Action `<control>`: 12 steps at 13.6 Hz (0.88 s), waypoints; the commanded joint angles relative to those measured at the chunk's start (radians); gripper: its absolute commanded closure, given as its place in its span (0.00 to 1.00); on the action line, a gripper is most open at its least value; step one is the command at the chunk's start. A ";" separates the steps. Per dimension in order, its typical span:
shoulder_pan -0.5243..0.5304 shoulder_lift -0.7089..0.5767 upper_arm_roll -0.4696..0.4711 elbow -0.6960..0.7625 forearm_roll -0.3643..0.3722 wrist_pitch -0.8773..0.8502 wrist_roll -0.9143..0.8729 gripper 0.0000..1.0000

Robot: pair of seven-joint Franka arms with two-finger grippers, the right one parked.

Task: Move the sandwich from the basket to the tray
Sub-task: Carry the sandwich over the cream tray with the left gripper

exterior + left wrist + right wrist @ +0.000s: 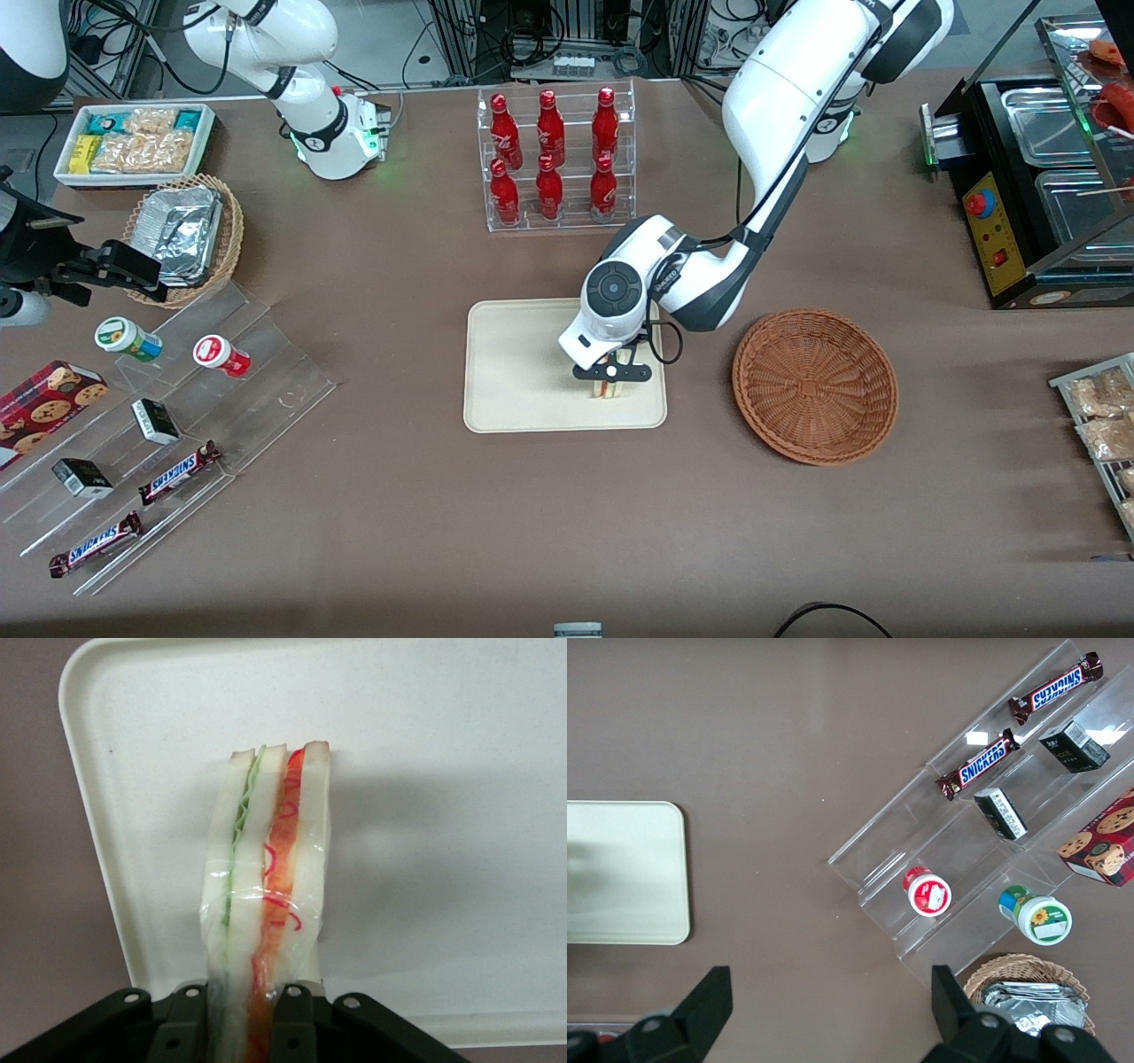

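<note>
The sandwich [608, 387], a wrapped wedge of pale bread with red and green filling, is held over the cream tray [514, 372], at the tray's end nearest the basket. My left gripper [611, 376] is shut on the sandwich. In the left wrist view the sandwich [266, 886] stands between the black fingers [297, 1028] with the tray [443, 815] right under it. I cannot tell whether the sandwich touches the tray. The reddish-brown wicker basket [815, 385] sits empty beside the tray, toward the working arm's end.
A clear rack of red bottles [556, 159] stands farther from the front camera than the tray. A clear stepped stand [177, 416] with snack bars and cups, a tan basket with foil trays [182, 232] and a white bin [133, 142] lie toward the parked arm's end.
</note>
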 commanded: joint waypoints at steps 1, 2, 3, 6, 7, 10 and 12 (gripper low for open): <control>-0.028 0.032 0.013 0.033 0.019 -0.006 -0.015 1.00; -0.030 0.034 0.013 0.033 0.019 0.006 -0.015 1.00; -0.030 0.038 0.013 0.033 0.019 0.011 -0.018 1.00; -0.028 0.038 0.013 0.033 0.018 0.011 -0.021 0.80; -0.028 0.040 0.013 0.034 0.018 0.012 -0.021 0.39; -0.028 0.041 0.014 0.033 0.018 0.035 -0.035 0.00; -0.027 0.040 0.014 0.033 0.018 0.035 -0.035 0.00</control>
